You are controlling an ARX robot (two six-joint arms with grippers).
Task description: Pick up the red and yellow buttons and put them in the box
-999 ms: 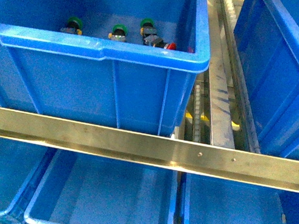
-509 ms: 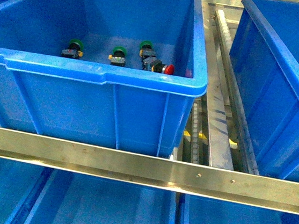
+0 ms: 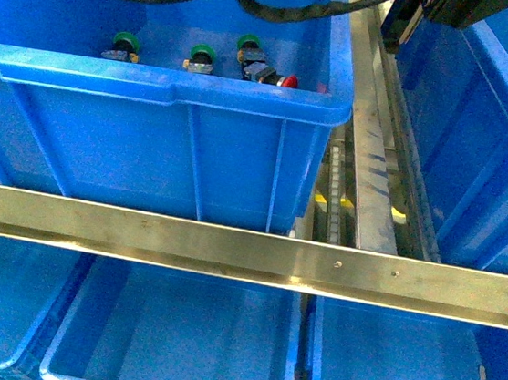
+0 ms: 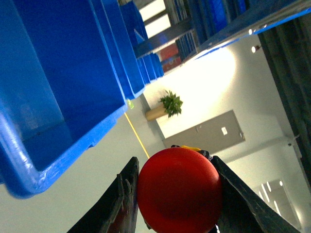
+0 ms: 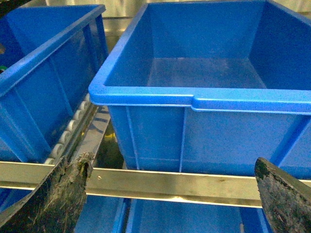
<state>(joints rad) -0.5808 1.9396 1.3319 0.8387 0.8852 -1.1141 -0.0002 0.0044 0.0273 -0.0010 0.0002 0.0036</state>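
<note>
My left gripper (image 4: 177, 194) is shut on the red button (image 4: 179, 189). Its round red cap fills the gap between the two dark fingers (image 4: 124, 199). A yellow sliver shows behind the cap, and I cannot tell what it is. The yellow button is out of view. Another red-capped switch (image 3: 287, 81) lies in the left blue bin (image 3: 174, 89), by its right wall. My right gripper (image 5: 172, 199) is open with nothing in it, in front of an empty blue box (image 5: 204, 73). That box (image 3: 483, 115) stands at the right in the front view.
Three green-capped switches (image 3: 201, 56) lie in the left bin. A steel rail (image 3: 247, 249) crosses in front, with more blue bins (image 3: 163, 345) below it. A roller track (image 3: 368, 157) runs between the two upper bins. Dark arm parts and cables (image 3: 257, 2) hang at the top.
The front view has shifted up and then back down. Dark arm parts and cables have come into its top edge. The switches in the bin lie as before.
</note>
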